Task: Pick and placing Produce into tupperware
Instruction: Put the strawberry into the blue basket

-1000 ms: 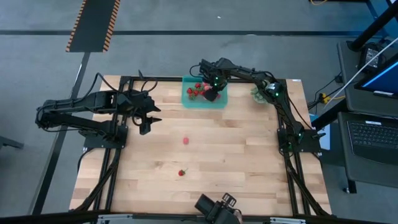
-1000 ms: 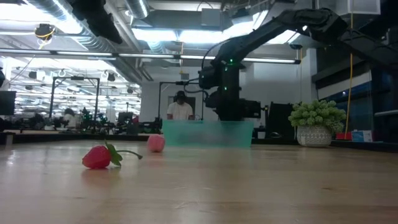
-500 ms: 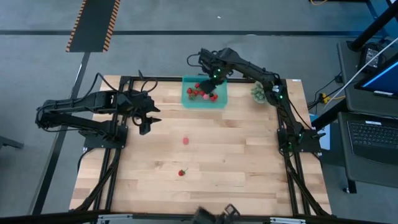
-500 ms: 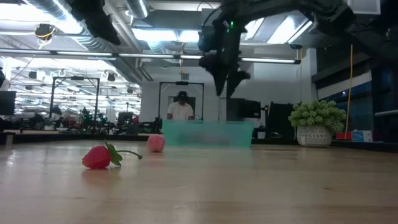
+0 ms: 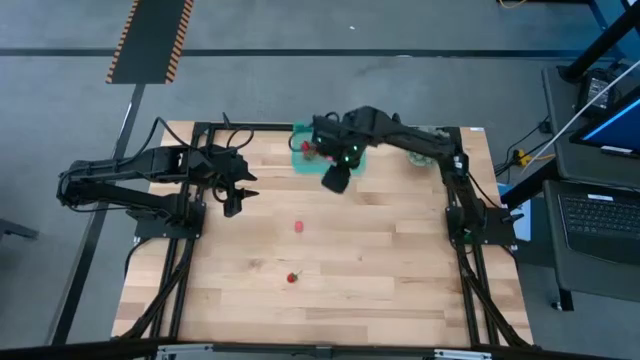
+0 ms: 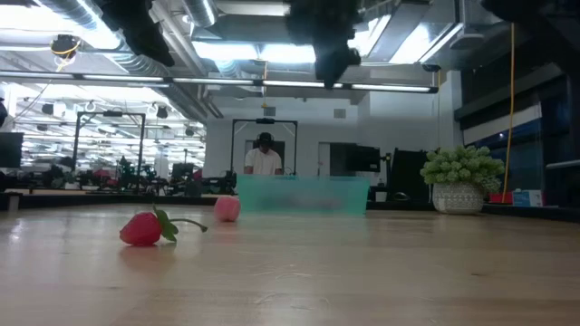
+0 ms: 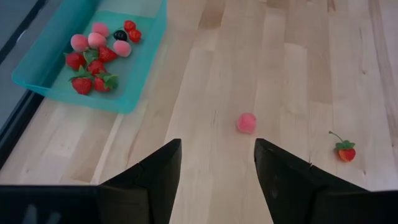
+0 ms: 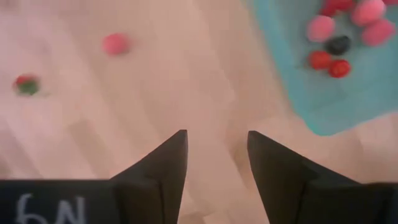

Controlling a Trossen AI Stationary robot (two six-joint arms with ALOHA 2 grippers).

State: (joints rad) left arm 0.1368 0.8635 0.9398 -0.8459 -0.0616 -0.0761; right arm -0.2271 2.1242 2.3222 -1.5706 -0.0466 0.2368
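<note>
The teal tupperware (image 5: pixel 303 162) stands at the table's far edge and holds several red and pink produce pieces and a dark berry (image 7: pixel 99 53). Two produce pieces lie loose on the wood: a pink one (image 5: pixel 298 227) mid-table and a red strawberry with a green top (image 5: pixel 292 278) nearer the front. My right gripper (image 5: pixel 336 180) hangs high over the table just in front of the tupperware, pointing down, open and empty (image 8: pixel 216 137). My left gripper (image 5: pixel 233 198) waits at the table's left, open and empty (image 7: pixel 217 146), raised above the wood.
A bushy green plant in a white pot (image 6: pixel 462 178) stands at the far right corner. Bare wood (image 5: pixel 380 260) spreads around the two loose pieces. A person (image 6: pixel 264 156) shows in the room beyond the table.
My right gripper has risen out of the tupperware and swung toward the table's near edge and a little left, now high above the wood in front of the container. The loose pieces and my left arm have kept still.
</note>
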